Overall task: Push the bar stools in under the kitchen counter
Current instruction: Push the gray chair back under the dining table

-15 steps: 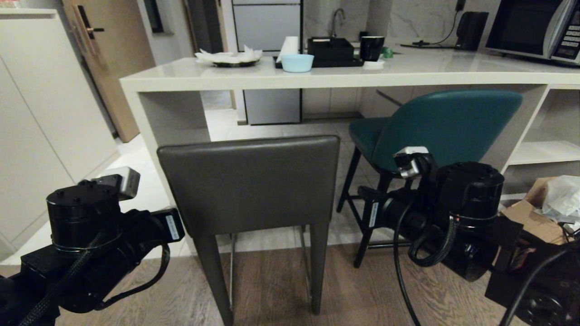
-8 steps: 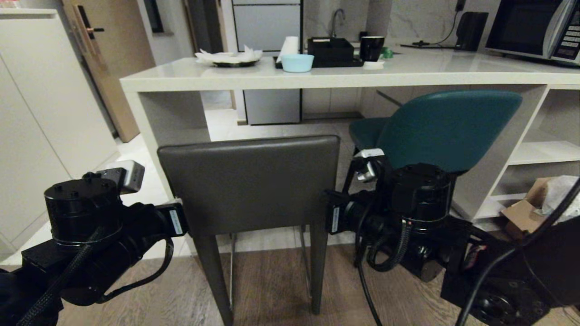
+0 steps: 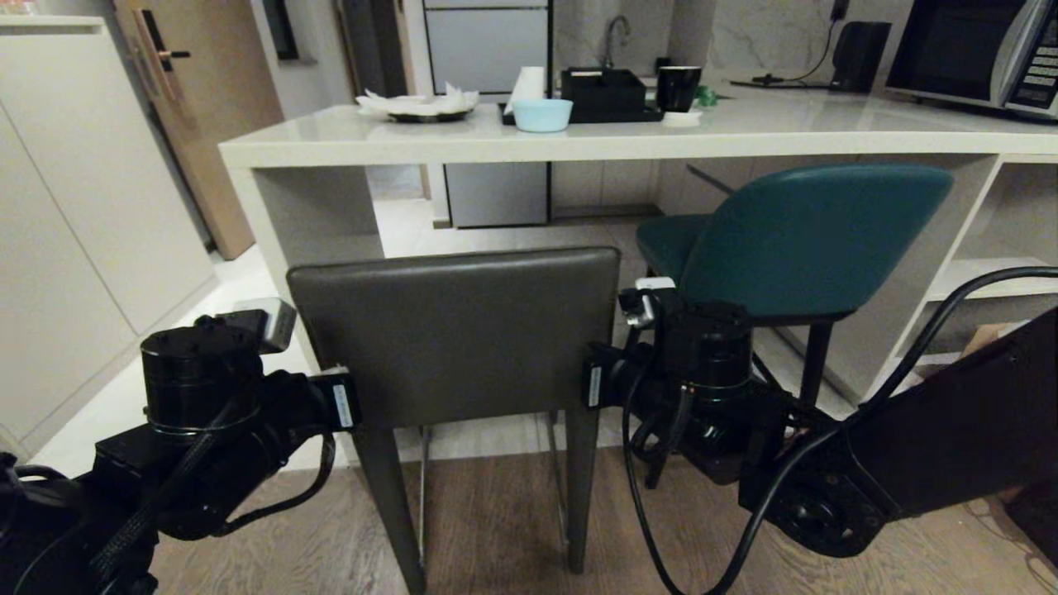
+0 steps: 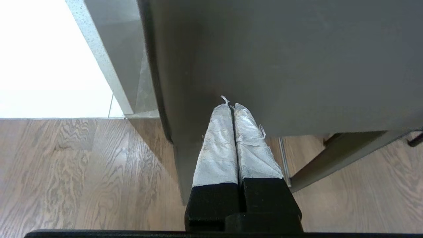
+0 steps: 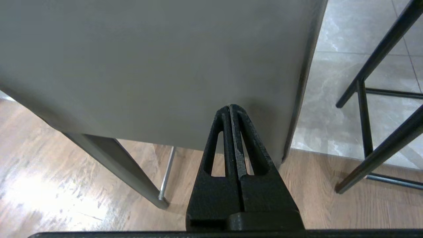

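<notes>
The dark grey bar stool (image 3: 453, 330) stands in front of the kitchen counter (image 3: 579, 142), its back toward me. To its right is the teal bar stool (image 3: 810, 231), with its seat partly under the counter's edge. My left gripper (image 4: 230, 105) is shut, its taped fingertips against the grey stool's back (image 4: 281, 59) near that back's left edge. My right gripper (image 5: 230, 107) is also shut, tips against the same back (image 5: 148, 66) near its right edge. In the head view both wrists (image 3: 331, 405) (image 3: 612, 384) flank the back's lower corners.
On the counter sit a light blue bowl (image 3: 542, 114), a black mug (image 3: 678, 87), a plate of tissue (image 3: 419, 105) and a microwave (image 3: 975, 49). Tall white cabinets (image 3: 74, 207) line the left. Open shelves (image 3: 992, 277) stand at right. The teal stool's black legs (image 5: 380, 99) are close to my right gripper.
My right arm has swung left, from in front of the teal stool to the grey stool's back. My left arm has edged forward to the back's left corner. The stools have not moved.
</notes>
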Controlling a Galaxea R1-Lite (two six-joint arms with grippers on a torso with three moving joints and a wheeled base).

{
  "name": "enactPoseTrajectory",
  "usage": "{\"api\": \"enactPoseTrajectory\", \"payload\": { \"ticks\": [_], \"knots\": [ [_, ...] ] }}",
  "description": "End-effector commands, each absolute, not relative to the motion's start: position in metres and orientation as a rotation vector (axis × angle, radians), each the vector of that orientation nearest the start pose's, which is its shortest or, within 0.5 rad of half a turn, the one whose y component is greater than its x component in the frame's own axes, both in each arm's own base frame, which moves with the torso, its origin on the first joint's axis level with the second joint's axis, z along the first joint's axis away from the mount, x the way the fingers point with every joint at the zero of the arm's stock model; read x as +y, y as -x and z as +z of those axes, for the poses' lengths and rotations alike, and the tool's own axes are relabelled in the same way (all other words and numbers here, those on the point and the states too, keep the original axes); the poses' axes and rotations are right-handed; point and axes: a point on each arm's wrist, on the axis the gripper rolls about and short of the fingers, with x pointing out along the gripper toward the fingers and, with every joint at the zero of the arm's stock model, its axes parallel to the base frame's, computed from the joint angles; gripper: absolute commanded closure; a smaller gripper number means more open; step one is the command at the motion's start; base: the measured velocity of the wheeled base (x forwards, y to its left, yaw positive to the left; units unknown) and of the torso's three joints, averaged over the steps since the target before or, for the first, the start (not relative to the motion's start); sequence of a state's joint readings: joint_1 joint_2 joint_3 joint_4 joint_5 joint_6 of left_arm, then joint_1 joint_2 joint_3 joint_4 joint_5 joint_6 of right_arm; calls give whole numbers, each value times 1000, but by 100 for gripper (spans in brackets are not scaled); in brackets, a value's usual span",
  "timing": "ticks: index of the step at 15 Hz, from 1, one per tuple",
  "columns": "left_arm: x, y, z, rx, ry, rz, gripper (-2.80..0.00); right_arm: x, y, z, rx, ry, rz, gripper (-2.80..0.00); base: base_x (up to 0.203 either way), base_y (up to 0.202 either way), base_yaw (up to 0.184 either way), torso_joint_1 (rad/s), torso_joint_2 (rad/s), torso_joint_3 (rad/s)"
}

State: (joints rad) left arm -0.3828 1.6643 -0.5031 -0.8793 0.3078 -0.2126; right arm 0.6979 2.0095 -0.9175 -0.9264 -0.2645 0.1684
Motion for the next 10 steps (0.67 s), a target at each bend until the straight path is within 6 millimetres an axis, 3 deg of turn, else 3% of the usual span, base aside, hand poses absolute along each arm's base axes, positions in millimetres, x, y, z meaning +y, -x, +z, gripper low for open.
{"api": "enactPoseTrajectory", "payload": {
  "ticks": [1, 3, 10],
  "knots": [
    [-95, -254, 135, 284, 111, -43, 0, 241, -297, 127, 191, -82, 414, 0, 0, 0, 0, 0, 0, 0],
    [-96, -256, 132, 294, 98, -43, 0, 242, -298, 126, 191, -81, 414, 0, 67, 0, 0, 1, 1, 2],
    [-95, -256, 131, 299, 94, -39, 0, 241, -295, 126, 195, -79, 413, 0, 191, 0, 2, 2, 0, 2]
  ]
}}
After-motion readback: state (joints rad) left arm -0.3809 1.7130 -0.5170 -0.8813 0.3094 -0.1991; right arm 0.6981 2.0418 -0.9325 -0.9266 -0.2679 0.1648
